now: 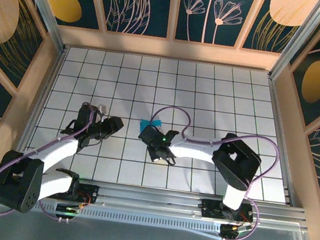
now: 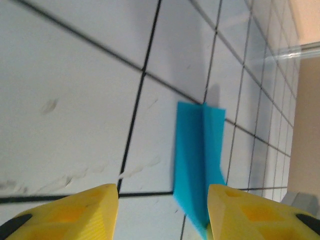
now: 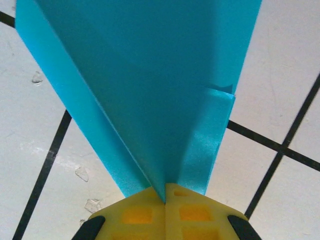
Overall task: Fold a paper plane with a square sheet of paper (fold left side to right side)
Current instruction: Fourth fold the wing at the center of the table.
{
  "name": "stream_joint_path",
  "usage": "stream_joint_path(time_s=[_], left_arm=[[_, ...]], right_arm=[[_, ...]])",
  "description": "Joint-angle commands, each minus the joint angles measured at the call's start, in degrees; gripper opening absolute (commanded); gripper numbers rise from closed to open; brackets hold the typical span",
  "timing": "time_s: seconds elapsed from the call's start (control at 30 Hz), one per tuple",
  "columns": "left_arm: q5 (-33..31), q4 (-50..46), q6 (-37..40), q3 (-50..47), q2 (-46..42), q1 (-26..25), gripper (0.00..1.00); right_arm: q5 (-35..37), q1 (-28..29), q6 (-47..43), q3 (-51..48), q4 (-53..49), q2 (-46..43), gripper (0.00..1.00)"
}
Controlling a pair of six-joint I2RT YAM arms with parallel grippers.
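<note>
Turquoise paper (image 3: 150,75), folded to a wedge near the worktop (image 1: 211,91) centre, is pinched at its narrow end by the right gripper (image 3: 165,197), while the left gripper (image 2: 162,200) hangs open to its left; light and floppy, it is probably best held along the layered fold.

Bare table (image 1: 211,91) is lying open to you beyond and to the right of the paper plane (image 1: 150,122). The right claw (image 1: 157,134) is blocking the paper plane's near end, clamping it. The left claw (image 1: 114,124) is hovering left of the paper plane, jaws parted, free table lying between them.
</note>
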Motion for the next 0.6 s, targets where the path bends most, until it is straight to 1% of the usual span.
stream_joint_path(time_s=[0.0, 0.13, 0.17, 0.37, 0.5, 0.57], left_arm=[[3.4, 1.2, 0.6, -1.9, -1.1, 0.1, 0.50], [4.6, 2.2, 0.6, -3.2, -1.6, 0.2, 0.49], [5.0, 2.5, 0.4, -3.3, -1.4, 0.1, 0.49], [7.1, 5.3, -0.7, -3.9, 0.6, -0.4, 0.47], [8.0, 6.6, -1.4, -3.1, 1.9, -2.2, 0.46], [8.2, 7.4, -1.7, -2.0, 3.1, -4.1, 0.45]], right_arm=[[-6.5, -1.8, -2.4, -2.6, 2.6, -2.8, 0.00], [-11.8, -4.4, -3.6, -4.9, 5.7, -4.7, 0.00], [-14.2, -5.1, -3.9, -5.5, 6.5, -5.1, 0.00], [-20.3, -7.9, -4.5, -8.3, 10.4, -6.6, 0.00], [-23.5, -9.3, -5.0, -9.4, 12.0, -6.7, 0.00], [-25.4, -10.1, -5.2, -10.0, 13.1, -6.9, 0.00]])
